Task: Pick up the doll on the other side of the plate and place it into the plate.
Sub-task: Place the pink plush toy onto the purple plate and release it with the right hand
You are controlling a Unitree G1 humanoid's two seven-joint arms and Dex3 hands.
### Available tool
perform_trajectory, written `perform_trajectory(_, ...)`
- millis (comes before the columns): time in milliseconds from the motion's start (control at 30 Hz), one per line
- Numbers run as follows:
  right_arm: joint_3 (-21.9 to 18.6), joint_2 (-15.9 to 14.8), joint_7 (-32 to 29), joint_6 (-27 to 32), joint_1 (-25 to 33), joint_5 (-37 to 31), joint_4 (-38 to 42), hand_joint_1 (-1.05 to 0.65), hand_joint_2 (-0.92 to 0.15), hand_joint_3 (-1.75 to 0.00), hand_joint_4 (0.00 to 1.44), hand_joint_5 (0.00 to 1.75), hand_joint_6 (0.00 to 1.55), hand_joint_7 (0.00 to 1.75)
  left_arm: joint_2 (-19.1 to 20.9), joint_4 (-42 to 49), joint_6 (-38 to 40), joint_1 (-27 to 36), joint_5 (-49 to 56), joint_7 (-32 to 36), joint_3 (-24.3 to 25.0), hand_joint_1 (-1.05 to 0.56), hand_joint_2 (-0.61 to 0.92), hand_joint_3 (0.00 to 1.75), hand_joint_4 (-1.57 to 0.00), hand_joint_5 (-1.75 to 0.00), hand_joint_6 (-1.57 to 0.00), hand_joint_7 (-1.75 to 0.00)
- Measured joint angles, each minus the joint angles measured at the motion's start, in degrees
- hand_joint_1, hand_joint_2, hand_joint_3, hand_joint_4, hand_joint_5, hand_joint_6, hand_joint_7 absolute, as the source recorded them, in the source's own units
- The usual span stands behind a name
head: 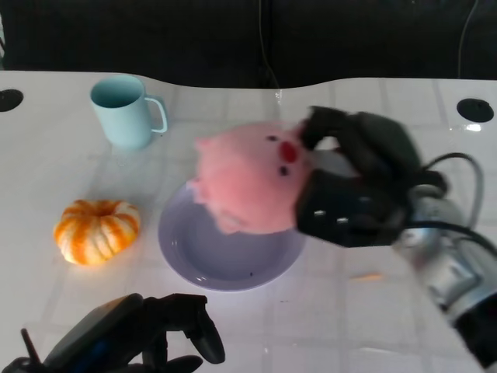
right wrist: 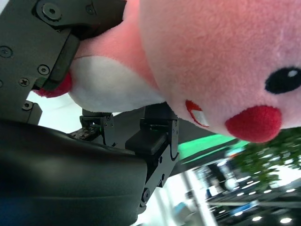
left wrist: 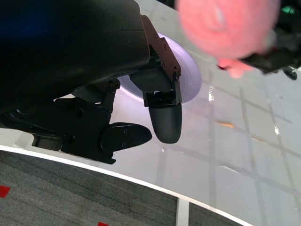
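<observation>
head view: right hand (head: 353, 186) clamped on doll (head: 252, 183), pink plush, held in the air over far right part of plate (head: 194, 252); doll not touching plate as far as I can tell
head, left hand (head: 136, 334): low at near edge, fingers loosely curled, holds nothing
head, others: mug (head: 124, 109) far left, pumpkin (head: 97, 231) left of plate, both apart from plate
step: lowering doll into plate; judged advice: centre doll over plate middle, go down till it rests, then let go so it doesn't roll over rim
left wrist view: left fingers (left wrist: 164, 117) apart, nothing between; plate rim (left wrist: 193, 82) beyond, doll (left wrist: 225, 26) blurred above
right wrist view: doll (right wrist: 211, 61) fills frame, fingers (right wrist: 47, 52) pressed into its body
writing: none readable, no brand seen
</observation>
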Motion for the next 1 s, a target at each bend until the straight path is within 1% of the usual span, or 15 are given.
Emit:
perform_trajectory(133,1.6,3.5,0.0,-0.4,-1.4,-0.1,3.3,-0.21,-0.40,-1.19,0.94,1.75,0.75,1.74,-0.1,-0.1,0.4,0.1,0.0,0.0,-0.1,-0.13,0.88,0.52,-0.71,-1.75,-0.67,-1.13)
perform_trajectory(167,1.9,4.1,-0.1,-0.4,-1.9,-0.3,4.6,-0.21,-0.42,-1.17,0.92,1.75,0.75,1.68,-0.1,-0.1,0.4,0.1,0.0,0.0,-0.1,-0.13,0.88,0.52,-0.70,-1.75,-0.67,-1.13)
perform_trajectory(233,2.4,4.9,-0.2,-0.4,-2.9,-0.7,6.7,-0.22,-0.43,-1.15,0.91,1.75,0.76,1.65,-0.1,-0.1,0.4,0.1,0.0,0.0,-0.2,-0.13,0.88,0.52,-0.70,-1.75,-0.67,-1.13)
perform_trajectory(400,3.5,6.5,-0.7,-0.8,-5.2,-1.2,10.3,-0.21,-0.46,-1.10,0.94,1.75,0.75,1.73,-0.1,-0.7,0.7,0.2,0.4,0.0,-0.9,-0.13,0.87,0.53,-0.68,-1.75,-0.66,-1.14)
perform_trajectory(467,3.6,6.9,-0.8,-1.3,-5.3,-1.2,11.1,-0.20,-0.49,-1.00,0.94,1.75,0.75,1.70,-0.2,-0.9,0.9,0.2,0.6,0.0,-1.3,-0.13,0.87,0.53,-0.68,-1.74,-0.66,-1.15)
perform_trajectory(500,3.6,7.0,-0.8,-1.4,-5.3,-1.2,11.5,-0.20,-0.51,-0.95,0.93,1.75,0.75,1.66,-0.2,-0.9,0.9,0.2,0.7,0.0,-1.3,-0.13,0.87,0.53,-0.68,-1.74,-0.67,-1.15)
perform_trajectory(533,3.6,7.1,-0.8,-1.4,-5.3,-1.2,11.8,-0.19,-0.52,-0.90,0.93,1.75,0.77,1.54,-0.2,-0.9,0.9,0.2,0.8,0.0,-1.3,-0.14,0.87,0.54,-0.68,-1.73,-0.67,-1.15)
perform_trajectory(567,3.6,7.2,-0.8,-1.5,-5.3,-1.2,12.0,-0.19,-0.53,-0.84,0.88,1.74,0.82,1.27,-0.2,-1.0,0.9,0.2,1.0,0.0,-1.4,-0.14,0.87,0.54,-0.67,-1.73,-0.66,-1.15)
perform_trajectory(600,3.6,7.4,-0.7,-1.5,-5.3,-1.0,12.2,-0.19,-0.54,-0.81,0.86,1.72,0.84,1.14,-0.2,-1.1,1.0,0.2,1.4,0.0,-1.4,-0.14,0.87,0.54,-0.67,-1.72,-0.66,-1.15)
perform_trajectory(667,3.5,7.5,-0.2,-1.5,-5.3,-0.3,12.5,-0.27,-0.75,-0.50,0.68,1.24,0.77,0.54,-0.2,-1.3,1.0,0.1,1.8,0.0,-1.5,-0.13,0.86,0.54,-0.67,-1.73,-0.66,-1.15)
perform_trajectory(700,3.6,7.4,0.6,-1.5,-5.3,-0.3,12.5,-0.30,-0.83,-0.37,0.60,0.98,0.71,0.34,-0.2,-1.3,1.0,0.1,1.8,0.0,-1.5,-0.13,0.86,0.54,-0.67,-1.73,-0.66,-1.15)
perform_trajectory(733,3.7,7.0,1.8,-1.5,-5.3,-0.3,12.4,-0.40,-0.88,-0.28,0.42,0.70,0.59,0.15,-0.2,-1.3,1.0,0.1,1.8,0.0,-1.5,-0.13,0.86,0.55,-0.67,-1.74,-0.67,-1.15)
perform_trajectory(767,4.2,6.8,3.4,-1.3,-5.3,-0.5,12.2,-0.47,-0.90,-0.26,0.31,0.55,0.49,0.08,-0.3,-1.3,1.0,0.1,1.8,0.0,-1.6,-0.14,0.85,0.55,-0.67,-1.74,-0.67,-1.15)
perform_trajectory(833,5.9,5.7,7.2,-0.7,-5.3,-1.6,10.9,-0.57,-0.92,-0.23,0.17,0.40,0.34,0.02,-0.4,-1.3,1.0,0.1,1.8,0.0,-1.6,-0.14,0.85,0.56,-0.67,-1.74,-0.67,-1.15)
perform_trajectory(1000,7.4,3.3,12.8,1.4,-5.0,-2.5,6.4,-0.71,-0.92,-0.19,0.03,0.30,0.19,0.00,-0.5,-1.3,0.8,0.1,2.0,0.0,-1.7,-0.14,0.83,0.58,-0.69,-1.75,-0.67,-1.15)
